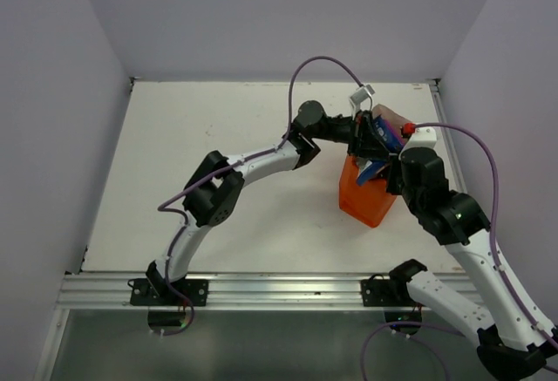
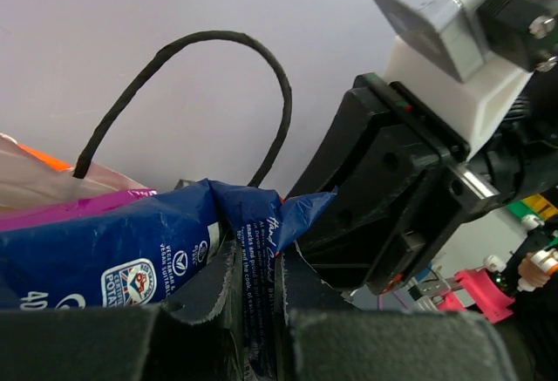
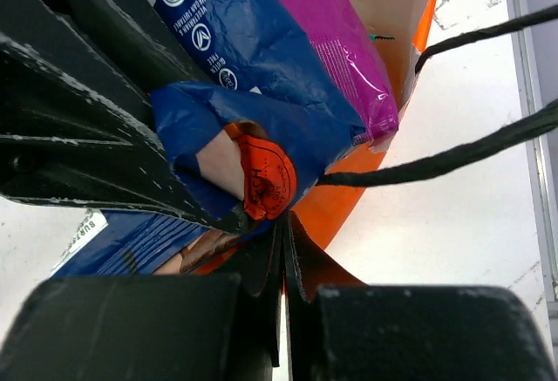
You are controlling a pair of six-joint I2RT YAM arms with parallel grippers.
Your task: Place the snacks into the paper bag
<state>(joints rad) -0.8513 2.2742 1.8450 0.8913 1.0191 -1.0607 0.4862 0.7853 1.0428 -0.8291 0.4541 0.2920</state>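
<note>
On white table (image 1: 218, 154), paper bag (image 1: 364, 200) holds blue packet (image 2: 113, 241), magenta packet (image 3: 336, 41).

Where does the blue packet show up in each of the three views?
Top view: right of centre, blue packet sticking out of the orange paper bag.
Left wrist: lower left, pinched by the left gripper.
Right wrist: top centre, running down to the middle.
Shared landmark: the paper bag, orange in all three views.

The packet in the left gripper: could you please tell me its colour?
The packet is blue with white print, clearest in the left wrist view.
</note>
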